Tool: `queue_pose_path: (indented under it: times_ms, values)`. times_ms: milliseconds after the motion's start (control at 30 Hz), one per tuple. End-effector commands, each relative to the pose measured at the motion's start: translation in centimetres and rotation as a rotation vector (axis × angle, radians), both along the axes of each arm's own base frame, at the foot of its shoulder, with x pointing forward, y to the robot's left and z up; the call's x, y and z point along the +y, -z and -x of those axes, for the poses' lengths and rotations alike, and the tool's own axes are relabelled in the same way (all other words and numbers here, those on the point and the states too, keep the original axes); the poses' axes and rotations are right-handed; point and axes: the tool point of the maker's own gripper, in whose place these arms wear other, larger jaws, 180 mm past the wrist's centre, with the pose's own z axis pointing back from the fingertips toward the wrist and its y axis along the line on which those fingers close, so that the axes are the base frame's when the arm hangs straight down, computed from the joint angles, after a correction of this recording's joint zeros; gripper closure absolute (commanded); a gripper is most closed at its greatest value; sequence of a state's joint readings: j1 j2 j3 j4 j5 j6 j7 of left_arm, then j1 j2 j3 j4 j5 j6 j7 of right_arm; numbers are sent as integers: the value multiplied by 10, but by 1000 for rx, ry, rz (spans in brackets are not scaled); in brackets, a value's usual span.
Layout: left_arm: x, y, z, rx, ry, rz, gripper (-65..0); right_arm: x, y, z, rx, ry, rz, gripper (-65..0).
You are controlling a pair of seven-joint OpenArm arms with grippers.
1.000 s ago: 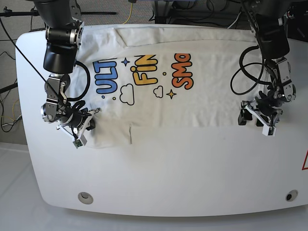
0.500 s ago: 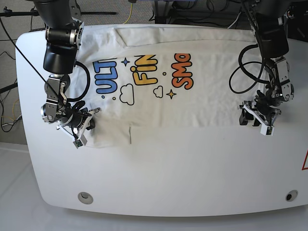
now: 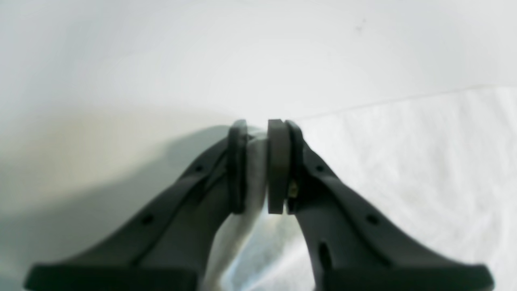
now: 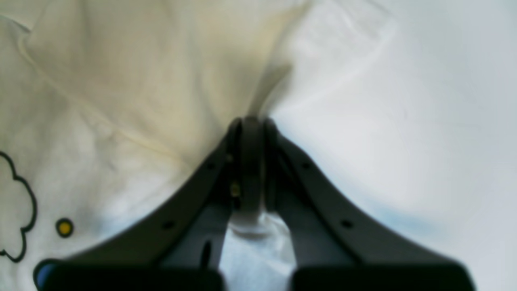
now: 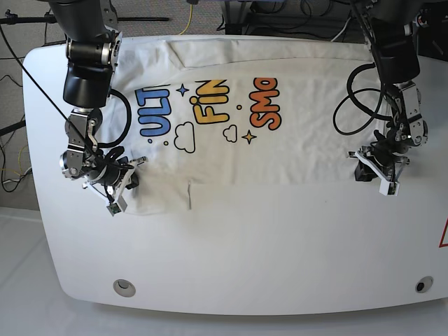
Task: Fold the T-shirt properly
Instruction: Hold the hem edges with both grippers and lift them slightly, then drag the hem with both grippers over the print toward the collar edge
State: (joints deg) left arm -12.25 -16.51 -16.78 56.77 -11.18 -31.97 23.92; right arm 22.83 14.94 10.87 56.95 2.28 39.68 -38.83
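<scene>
The T-shirt [image 5: 294,150] lies across the far part of the counter [image 5: 245,259], a long edge running side to side between the two arms. A band of its fabric is folded over along the far side, cutting across the tops of the printed words, so at least one fold looks laid in. Near the right arm a flap of cloth [image 5: 164,197] juts out past the near edge toward the front of the counter, which suggests that this side is not yet squared up. I would judge the job partly done: the near edge has still to be brought over, the flap tucked in, and the bundle made compact and even. The left end effector [image 3: 256,161] has a ridge of the shirt pinched between its fingers at the near edge; the right end effector [image 4: 260,161] is clenched on bunched cloth close to the flap. With both corners gripped, the next move is probably a joint lift and fold away from the front. The arms themselves cover both ends of the shirt, and a black cable [image 5: 43,84] crosses in front of the right arm, where it could get in the way.
</scene>
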Motion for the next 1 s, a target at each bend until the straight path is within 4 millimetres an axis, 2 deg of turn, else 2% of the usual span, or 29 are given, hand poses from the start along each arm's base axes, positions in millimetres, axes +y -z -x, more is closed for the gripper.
queue_pose_path:
  times_ms: [0, 367, 567, 700, 767, 967]
  values:
    - [6, -14, -9, -36, -1, -17, -62, -5, -17, -14, -47, -1, 8, -2]
    - [5, -18, -11, -52, -2, -22, -38, -5, -20, -18, -58, 2, 2, -1]
    - [6, -29, -14, -86, 0, -32, -27, -7, -22, -20, -60, 8, 2, 0]
    - [5, -42, -18, -120, 11, -49, -16, -8, -24, -22, -67, 10, 0, 0]
    - [-1, -66, -23, -178, 37, -85, -19, -5, -28, -25, -75, 8, -6, 0]
    - [-6, -86, -26, -225, 59, -115, -16, -5, -38, -29, -108, 3, 6, 0]
